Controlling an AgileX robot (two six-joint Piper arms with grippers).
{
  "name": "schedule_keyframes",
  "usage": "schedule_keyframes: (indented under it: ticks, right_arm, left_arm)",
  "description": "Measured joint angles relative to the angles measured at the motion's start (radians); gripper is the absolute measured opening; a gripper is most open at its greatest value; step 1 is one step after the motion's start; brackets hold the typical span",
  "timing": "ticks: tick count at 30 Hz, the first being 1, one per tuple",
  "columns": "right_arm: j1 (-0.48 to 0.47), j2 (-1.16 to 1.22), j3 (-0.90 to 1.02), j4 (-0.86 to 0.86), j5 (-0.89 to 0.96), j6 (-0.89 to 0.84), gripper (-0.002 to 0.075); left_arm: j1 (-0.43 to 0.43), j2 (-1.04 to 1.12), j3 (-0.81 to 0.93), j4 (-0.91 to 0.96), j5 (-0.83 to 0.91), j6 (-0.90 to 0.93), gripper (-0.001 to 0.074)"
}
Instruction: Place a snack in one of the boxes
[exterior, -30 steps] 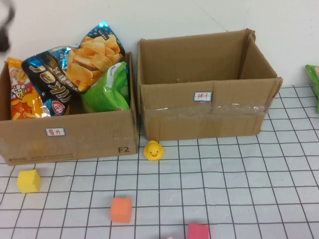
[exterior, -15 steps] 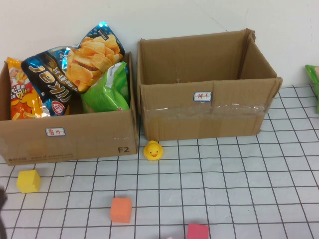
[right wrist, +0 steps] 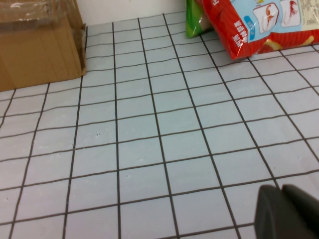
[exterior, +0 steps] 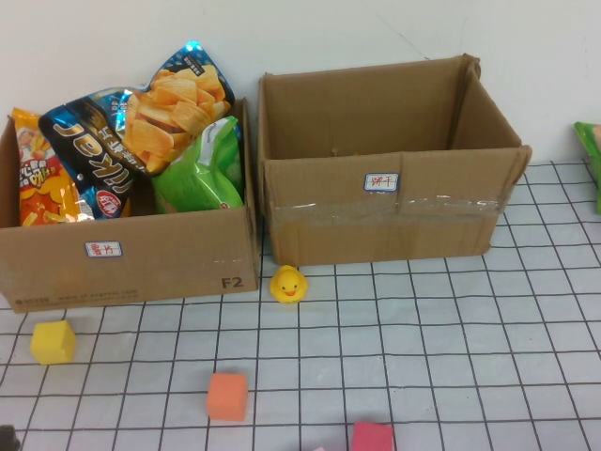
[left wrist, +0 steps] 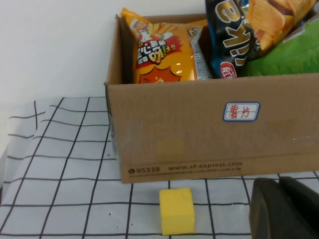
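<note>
The left cardboard box [exterior: 131, 263] holds an orange snack bag [exterior: 38, 183], a black-and-blue chips bag [exterior: 141, 122] and a green bag [exterior: 202, 169]. The right cardboard box [exterior: 390, 211] looks empty inside. My left gripper [left wrist: 281, 209] is shut and empty, high over the mat in front of the left box [left wrist: 199, 134]; only a dark sliver of it [exterior: 6, 438] shows in the high view. My right gripper [right wrist: 281, 211] is shut and empty over the bare mat. A red snack bag [right wrist: 254, 25] and a green bag [right wrist: 193, 20] lie beyond it.
A yellow duck [exterior: 288, 284] sits in front of the gap between the boxes. A yellow cube [exterior: 53, 342], an orange cube [exterior: 227, 396] and a pink cube [exterior: 373, 437] lie on the gridded mat. A green bag [exterior: 592, 155] pokes in at the right edge.
The left arm was a dark blur at the top left, then at the lower left edge, and now shows only at the bottom left corner. The bags and boxes have not moved.
</note>
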Motion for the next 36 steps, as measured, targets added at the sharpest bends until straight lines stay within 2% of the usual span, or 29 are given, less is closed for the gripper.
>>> schedule_keyframes:
  ticks: [16,23,32,34,36]
  right_arm:
    - [0.0,0.0,0.0,0.002,0.0,0.0,-0.0001]
    - [0.0,0.0,0.0,0.002,0.0,0.0,-0.0001]
    - [0.0,0.0,0.0,0.002,0.0,0.0,-0.0001]
    - [0.0,0.0,0.0,0.002,0.0,0.0,-0.0001]
    - [0.0,0.0,0.0,0.002,0.0,0.0,-0.0001]
  left_arm:
    - [-0.023,-0.427,0.132,-0.001,-0.024,0.053,-0.0001]
    - [-0.023,-0.452,0.132,-0.004,-0.024,0.055,-0.0002]
    - [-0.023,-0.452,0.132,-0.002,0.103,0.029,-0.0002]
    - [-0.023,-0.453,0.132,0.128,0.113,-0.104,-0.0002]
    - [-0.014,-0.454,0.132,0.408,0.13,-0.444,-0.0002]
